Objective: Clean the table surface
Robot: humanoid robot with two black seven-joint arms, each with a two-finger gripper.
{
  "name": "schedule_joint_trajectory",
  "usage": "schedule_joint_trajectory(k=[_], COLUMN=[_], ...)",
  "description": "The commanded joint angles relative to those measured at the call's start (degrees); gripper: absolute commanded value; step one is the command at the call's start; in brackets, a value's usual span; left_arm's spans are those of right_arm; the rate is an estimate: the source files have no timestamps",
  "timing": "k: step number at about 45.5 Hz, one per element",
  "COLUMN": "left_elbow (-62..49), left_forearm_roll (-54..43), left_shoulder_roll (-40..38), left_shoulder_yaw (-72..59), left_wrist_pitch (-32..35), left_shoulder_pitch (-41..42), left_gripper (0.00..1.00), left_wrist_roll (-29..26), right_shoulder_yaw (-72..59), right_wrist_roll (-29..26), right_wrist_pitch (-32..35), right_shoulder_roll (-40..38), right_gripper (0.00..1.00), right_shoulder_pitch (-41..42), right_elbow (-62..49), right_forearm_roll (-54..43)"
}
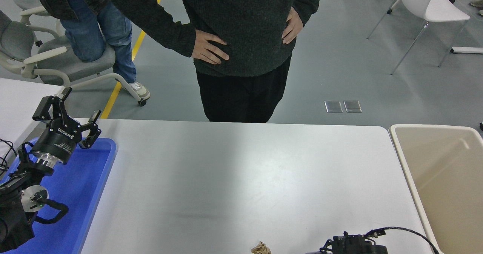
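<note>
White and matte, the table surface (241, 178) fills the middle of the view, between one beige bin (445, 182) at its right end and one blue tray (75, 193) at its left. Over that tray hangs the left gripper (77, 112), fingers spread wide, holding nothing. Only the right arm's wrist (354, 243) shows at the bottom edge, beside one crumpled brown paper scrap (261, 248).

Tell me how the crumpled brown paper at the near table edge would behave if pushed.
The paper wad looks crumpled and thin, so probably light and easily squashed. Its lumpy shape suggests it would tumble or skid on the smooth table, not roll straight.
</note>
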Motion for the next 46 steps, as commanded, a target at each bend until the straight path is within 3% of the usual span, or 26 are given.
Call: schedule_joint_trajectory(k=[1,7,18,46], left_elbow=[0.00,0.00,0.00,0.00], left_forearm_roll=[0.00,0.00,0.00,0.00], left_shoulder_roll=[0.00,0.00,0.00,0.00], left_shoulder_yaw=[0.00,0.00,0.00,0.00], left_wrist_pitch=[0.00,0.00,0.00,0.00], left_shoulder_pitch=[0.00,0.00,0.00,0.00], left_gripper=[1.00,1.00,1.00,1.00], left_wrist_roll=[0.00,0.00,0.00,0.00], right_shoulder_yaw=[2.01,3.15,6.49,9.83], right_wrist_roll=[-1.23,-1.32,-1.32,-1.32], right_wrist_pitch=[1.59,1.68,3.26,18.11], right_shoulder_roll=[-5.79,-9.92,-24.85,-52.37], right_gripper=[0.00,0.00,0.00,0.00], right_shoulder_pitch=[1.32,1.41,5.54,21.71], right_elbow=[4.70,7.51,14.20,17.28], right_forearm_roll=[4.77,5.12,10.83,24.98])
